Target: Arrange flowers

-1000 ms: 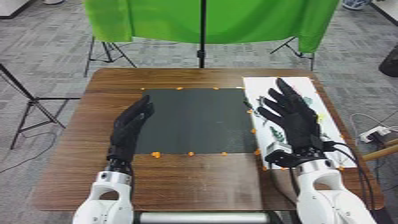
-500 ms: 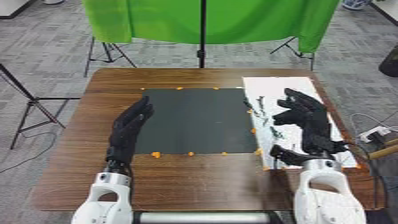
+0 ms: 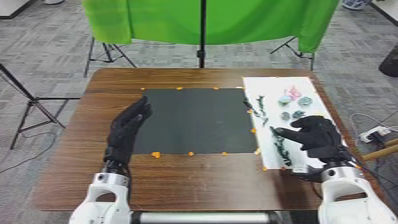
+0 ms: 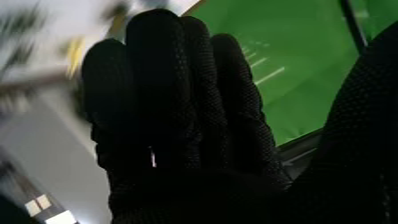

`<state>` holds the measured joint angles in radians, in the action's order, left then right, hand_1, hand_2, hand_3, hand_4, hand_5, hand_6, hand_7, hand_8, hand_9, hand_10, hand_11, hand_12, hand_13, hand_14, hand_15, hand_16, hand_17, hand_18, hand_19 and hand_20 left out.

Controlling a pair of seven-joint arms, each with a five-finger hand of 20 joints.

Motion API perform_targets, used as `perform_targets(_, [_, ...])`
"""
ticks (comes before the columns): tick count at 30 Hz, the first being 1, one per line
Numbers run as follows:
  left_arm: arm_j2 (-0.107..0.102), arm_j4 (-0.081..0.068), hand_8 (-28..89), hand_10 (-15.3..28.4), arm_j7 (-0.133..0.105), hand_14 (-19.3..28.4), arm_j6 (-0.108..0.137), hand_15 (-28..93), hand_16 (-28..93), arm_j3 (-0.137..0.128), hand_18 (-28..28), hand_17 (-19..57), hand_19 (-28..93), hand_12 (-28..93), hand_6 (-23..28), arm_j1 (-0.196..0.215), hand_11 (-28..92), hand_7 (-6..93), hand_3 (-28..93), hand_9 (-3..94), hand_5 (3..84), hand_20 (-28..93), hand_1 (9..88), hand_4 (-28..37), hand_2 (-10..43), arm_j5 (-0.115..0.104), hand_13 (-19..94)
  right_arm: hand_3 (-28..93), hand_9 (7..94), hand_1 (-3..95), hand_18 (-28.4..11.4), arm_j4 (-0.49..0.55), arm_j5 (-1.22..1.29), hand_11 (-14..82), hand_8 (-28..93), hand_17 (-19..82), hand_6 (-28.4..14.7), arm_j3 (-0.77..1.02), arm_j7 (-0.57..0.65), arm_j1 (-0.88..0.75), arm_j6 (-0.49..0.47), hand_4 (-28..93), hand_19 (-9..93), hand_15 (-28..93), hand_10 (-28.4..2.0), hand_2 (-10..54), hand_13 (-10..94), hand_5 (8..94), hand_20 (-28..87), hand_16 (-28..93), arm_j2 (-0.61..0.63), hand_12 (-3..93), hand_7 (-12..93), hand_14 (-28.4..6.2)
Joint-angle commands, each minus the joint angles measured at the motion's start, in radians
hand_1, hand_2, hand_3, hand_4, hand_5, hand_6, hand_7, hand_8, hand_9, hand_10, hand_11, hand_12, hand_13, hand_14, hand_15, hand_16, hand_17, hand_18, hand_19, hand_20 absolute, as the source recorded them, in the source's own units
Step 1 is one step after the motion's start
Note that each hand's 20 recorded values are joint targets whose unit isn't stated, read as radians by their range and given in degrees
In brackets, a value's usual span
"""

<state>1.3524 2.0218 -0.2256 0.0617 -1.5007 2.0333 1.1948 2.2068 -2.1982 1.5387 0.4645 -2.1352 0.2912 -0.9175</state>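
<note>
In the head view my right hand [image 3: 316, 136] is over the lower right part of the white sheet, its fingers relaxed and holding nothing. The right wrist view has the right hand [image 4: 187, 115] with its fingers straight and its thumb apart. My left hand [image 3: 129, 124] lies at the left edge of the dark mat [image 3: 197, 120], fingers straight. On the white sheet [image 3: 266, 82] are a pink flower [image 3: 293, 92], pale green round pieces such as one [image 3: 305, 101], a thin dark stem [image 3: 261, 106] and a leafy green sprig [image 3: 281, 148] beside my right hand, which covers part of the sheet.
Orange bits [image 3: 156, 155] line the mat's edges on the brown table [image 3: 204, 185]. A green cloth [image 3: 249, 25] hangs on a stand beyond the table's far edge. Black tripod legs stand on the floor at the left.
My right hand has moved back toward the near right side and turned, uncovering the pink flower, round pale pieces and leafy sprig. The left hand has kept still.
</note>
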Motion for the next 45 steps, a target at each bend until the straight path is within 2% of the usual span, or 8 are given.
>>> perform_targets(1, [-0.008, 0.006, -7, 11.0, 0.021, 15.2, 0.004, 15, 3, -0.005, 12.6, 0.2, 5, 12, 2.5, 0.030, 13, 11.1, 61, 37.8, 39.0, 17, 33.4, -17.6, -9.5, 0.006, 28, -21, 69.0, 62.4, -18.3, -0.057, -0.275, 27.2, -5, 46, -4.3, -0.054, 0.055, 0.017, -0.035, 10, 84, 60, -16.8, -9.5, 72, 65.7, 50, 25, 0.078, 27.9, 21, -11.1])
perform_targets(22, [-0.009, -0.002, -6, 11.0, 0.018, 15.2, -0.031, 14, 3, -0.013, 12.6, 0.1, 5, 12, 2.5, 0.022, 13, 10.7, 61, 37.4, 38.7, 17, 33.0, -17.4, -9.5, 0.001, 28, -21, 74.0, 60.6, -14.7, -0.148, -0.268, 38.6, -5, 56, -3.4, -0.217, 0.134, 0.146, -0.199, 48, 92, 63, -16.0, -9.5, 79, 70.8, 47, 28, 0.145, 31.5, 33, -7.9])
perform_targets(24, [-0.010, 0.002, -6, 11.0, 0.031, 15.3, -0.026, 14, 3, -0.012, 12.7, 0.1, 5, 12, 2.6, 0.021, 13, 10.5, 61, 37.2, 38.5, 17, 32.5, -17.4, -9.5, 0.012, 27, 44, 74.1, 39.7, -14.5, -0.155, -0.271, 38.8, -5, 56, -3.4, -0.237, 0.140, 0.160, -0.217, -6, 92, 62, -16.0, -9.5, 80, 70.9, 47, 29, 0.151, 31.6, 33, -7.9])
perform_targets(29, [-0.009, 0.002, -6, 11.0, 0.023, 15.4, -0.031, 14, 3, -0.016, 12.8, -0.1, 5, 12, 2.5, 0.028, 12, 10.3, 61, 37.0, 38.4, 17, 32.0, -17.3, -9.5, 0.005, 27, 61, 75.5, 37.7, -13.9, -0.164, -0.245, 39.9, -5, 58, -3.1, -0.266, 0.151, 0.180, -0.311, -16, 92, 62, -15.4, -9.5, 81, 71.8, 47, 29, 0.161, 31.8, 34, -7.2])
perform_targets(30, [-0.009, 0.001, -6, 10.9, 0.026, 15.4, -0.031, 14, 3, -0.015, 12.9, -0.2, 5, 12, 2.6, 0.024, 12, 10.2, 61, 36.9, 38.3, 17, 31.8, -17.4, -9.5, 0.008, 27, 58, 76.5, 40.3, -13.7, -0.162, -0.243, 40.5, 8, 58, -2.7, -0.264, 0.155, 0.175, -0.325, -10, 93, 62, -15.0, -9.5, 82, 72.6, 47, 29, 0.157, 31.7, 33, -6.9])
perform_targets(32, [-0.007, 0.003, -6, 10.9, 0.023, 15.6, -0.034, 14, 3, -0.018, 12.9, -0.2, 5, 12, 2.6, 0.028, 12, 10.1, 61, 36.9, 38.3, 17, 31.6, -17.4, -9.5, 0.002, 27, 0, 78.7, 65.5, -13.1, -0.165, -0.241, 40.2, 23, 60, -2.0, -0.271, 0.158, 0.174, -0.327, 31, 93, 62, -14.5, -9.5, 83, 75.1, 47, 30, 0.154, 31.1, 30, -6.5])
perform_targets(34, [-0.008, 0.003, -6, 11.0, 0.025, 15.6, -0.032, 14, 3, -0.019, 12.9, -0.2, 5, 12, 2.6, 0.031, 12, 10.0, 61, 36.8, 38.2, 17, 31.5, -17.5, -9.5, 0.005, 27, -23, 81.6, 78.1, -12.5, -0.172, -0.240, 37.4, 27, 62, -1.2, -0.276, 0.162, 0.175, -0.311, 51, 93, 62, -13.1, -9.5, 86, 77.9, 49, 31, 0.153, 38.0, 30, -5.7])
perform_targets(45, [-0.020, 0.001, -6, 11.0, 0.021, 15.7, -0.020, 14, 4, -0.021, 13.0, -0.3, 5, 13, 2.6, 0.030, 12, 9.8, 61, 36.7, 38.3, 17, 30.5, -17.9, -9.2, -0.014, 27, -28, 84.7, 83.6, -12.3, -0.099, -0.145, 40.6, 28, 66, 0.3, -0.215, 0.151, 0.203, -0.054, 65, 93, 67, -12.4, -9.5, 88, 79.9, 59, 34, 0.114, 42.0, 36, -3.9])
